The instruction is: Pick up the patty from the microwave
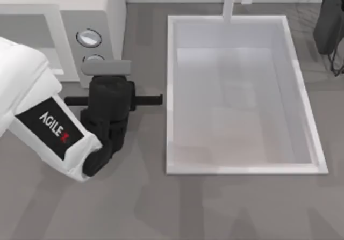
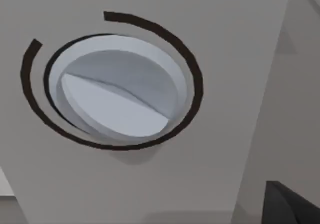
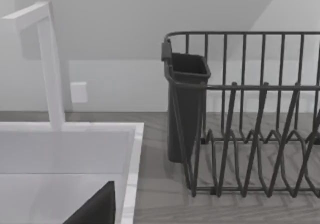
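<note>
- Hovering at the microwave knob panel: left gripper, just in front of the lower knob (finger gap cannot be told).
- Sink basin beside the microwave, faucet behind it.
- Dish rack beyond the sink holds a dark cup-shaped caddy.

One microwave with two round knobs, one white sink with one faucet, one dark dish rack, and two robot arms.
</note>
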Available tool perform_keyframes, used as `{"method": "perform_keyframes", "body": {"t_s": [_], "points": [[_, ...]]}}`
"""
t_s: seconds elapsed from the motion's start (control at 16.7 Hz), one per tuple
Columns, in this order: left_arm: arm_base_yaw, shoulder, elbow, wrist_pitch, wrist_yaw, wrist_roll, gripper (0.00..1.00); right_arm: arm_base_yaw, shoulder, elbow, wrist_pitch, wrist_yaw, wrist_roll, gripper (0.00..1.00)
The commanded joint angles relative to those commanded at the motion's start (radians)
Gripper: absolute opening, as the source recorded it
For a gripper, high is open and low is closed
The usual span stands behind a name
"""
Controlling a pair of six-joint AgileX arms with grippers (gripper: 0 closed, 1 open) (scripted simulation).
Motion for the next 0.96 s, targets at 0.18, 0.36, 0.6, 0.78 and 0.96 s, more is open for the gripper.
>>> {"method": "perform_keyframes", "body": {"t_s": [0.18,0.36,0.6,0.78,0.96], "points": [[0.0,0.0,0.0,0.0,0.0,0.0,0.45,0.0,0.0,0.0,0.0,0.0,0.0,1.0],[0.0,0.0,0.0,0.0,0.0,0.0,0.68,0.0,0.0,0.0,0.0,0.0,0.0,1.0],[0.0,0.0,0.0,0.0,0.0,0.0,0.98,0.0,0.0,0.0,0.0,0.0,0.0,1.0],[0.0,0.0,0.0,0.0,0.0,0.0,1.0,0.0,0.0,0.0,0.0,0.0,0.0,1.0],[0.0,0.0,0.0,0.0,0.0,0.0,1.0,0.0,0.0,0.0,0.0,0.0,0.0,1.0]]}}
